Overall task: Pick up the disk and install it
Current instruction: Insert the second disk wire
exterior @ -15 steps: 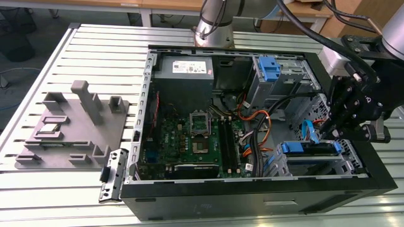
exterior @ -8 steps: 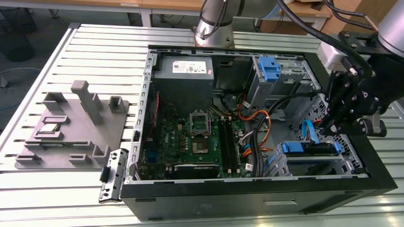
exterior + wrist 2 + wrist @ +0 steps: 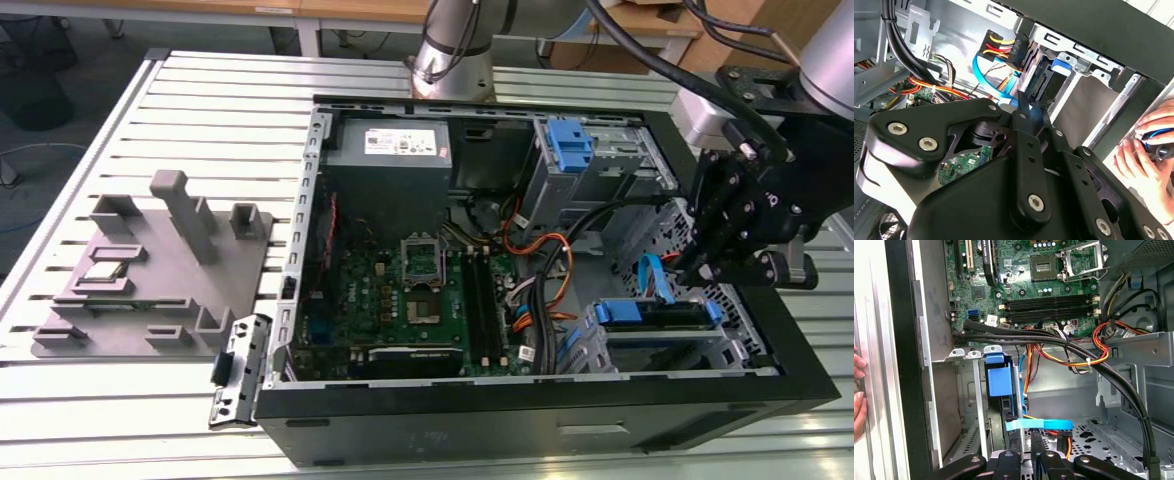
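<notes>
Silver metal disk [image 3: 999,382], blue plastic rails, just ahead of black gripper [image 3: 1026,447]. Probably stiff, dense, fragile; grab by the rails. Grip: can't tell.

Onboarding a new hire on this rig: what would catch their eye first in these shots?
First, the open black computer case on the slatted table, with its green motherboard exposed. Next, the black pincer at the case's side toward the exterior view's right, just above the blue-railed disk seated in its bay. In the second wrist view a person's hand rests outside the case wall.
</notes>
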### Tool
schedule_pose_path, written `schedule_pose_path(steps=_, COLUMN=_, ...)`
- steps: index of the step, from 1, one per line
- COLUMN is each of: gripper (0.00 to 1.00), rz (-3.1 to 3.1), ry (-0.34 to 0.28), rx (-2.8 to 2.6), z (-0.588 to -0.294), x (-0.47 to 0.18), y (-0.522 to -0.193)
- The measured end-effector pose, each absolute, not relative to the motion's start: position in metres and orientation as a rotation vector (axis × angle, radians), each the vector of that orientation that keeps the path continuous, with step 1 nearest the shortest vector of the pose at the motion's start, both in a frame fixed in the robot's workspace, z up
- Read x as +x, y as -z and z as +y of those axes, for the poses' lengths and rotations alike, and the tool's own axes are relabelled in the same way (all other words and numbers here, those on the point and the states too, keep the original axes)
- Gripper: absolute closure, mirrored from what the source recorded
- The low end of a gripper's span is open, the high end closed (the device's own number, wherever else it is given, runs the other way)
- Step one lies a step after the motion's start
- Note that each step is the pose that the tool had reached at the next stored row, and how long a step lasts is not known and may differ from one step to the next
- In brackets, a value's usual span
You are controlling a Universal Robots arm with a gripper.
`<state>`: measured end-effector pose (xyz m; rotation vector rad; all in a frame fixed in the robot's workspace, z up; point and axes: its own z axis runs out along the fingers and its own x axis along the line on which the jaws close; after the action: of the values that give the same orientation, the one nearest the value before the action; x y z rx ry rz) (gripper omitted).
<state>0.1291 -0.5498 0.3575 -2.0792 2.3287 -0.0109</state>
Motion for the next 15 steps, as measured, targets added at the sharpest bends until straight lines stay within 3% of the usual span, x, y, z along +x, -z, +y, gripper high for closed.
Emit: schedule_pose_path(steps=15, gripper=0.76, rz=2.329, ry=0.011, rx=-2.079, z=-0.53, x=0.139, y=-0.357)
